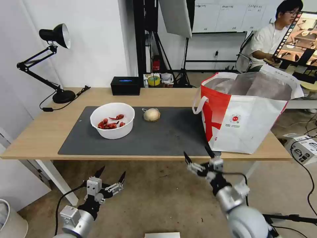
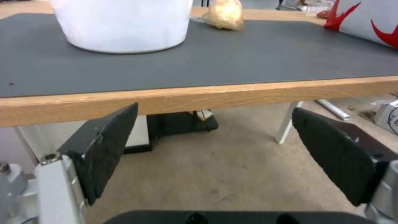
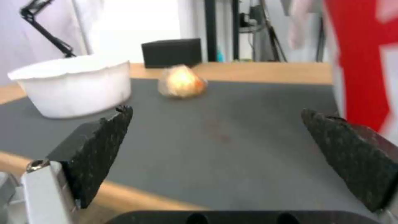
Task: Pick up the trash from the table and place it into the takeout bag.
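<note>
On the mat: white round bowl of red shells (image 1: 112, 120) at 9 o'clock, tan round lump (image 1: 151, 114) near centre, apart from bowl.
Mat: large dark grey rectangular mat (image 1: 165, 138) on wide light-wood table (image 1: 43, 132), likely marks the work zone.
Bag: boxy white takeout bag with red side panel (image 1: 244, 115) at 3 o'clock, mouth open upward to take drops.
Right gripper (image 1: 199, 158): empty, fingers spread, at table's near edge, aimed toward lump.
Left gripper (image 1: 111, 174): empty, spread, parked low at 7 o'clock below table edge.
Progress: judged not started; both items outside bag.
</note>
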